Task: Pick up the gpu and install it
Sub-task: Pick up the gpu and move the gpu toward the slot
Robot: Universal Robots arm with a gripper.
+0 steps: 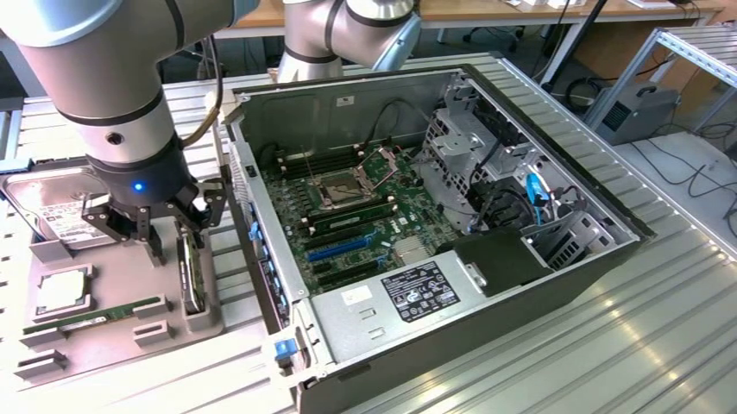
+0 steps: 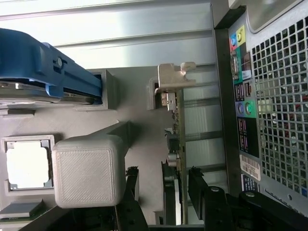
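**Figure.** Exterior and wrist views of a single-arm workstation at the pick-up of the gpu. The end effector (image 1: pixel 154 235) has its jaws spread wide and holds nothing. In the wrist view its two dark fingers (image 2: pixel 202 195) lie one on either side of the gpu (image 2: pixel 176 139), apart from both faces, so the card sits between them ungripped. The gpu stands on its long edge in a slot of the grey parts fixture (image 1: pixel 116 345), with its silver end bracket (image 2: pixel 174 77) seated at a small grey holder. This upright pose appears chosen to offer the thin card's flat faces to a pinch from above. The fixture rests on the ribbed metal worktop (image 1: pixel 553 362), just beside the open computer case (image 1: pixel 576 259). It also carries a hard drive (image 1: pixel 52 211), a processor (image 1: pixel 60 293) and a memory stick (image 1: pixel 98 316), each in its own recess. The case lies on its side with the panel off, so the motherboard (image 1: pixel 345 207) and its blue expansion slot (image 1: pixel 340 247) face upward. Judged stage: positioned for the grasp, which is not yet made
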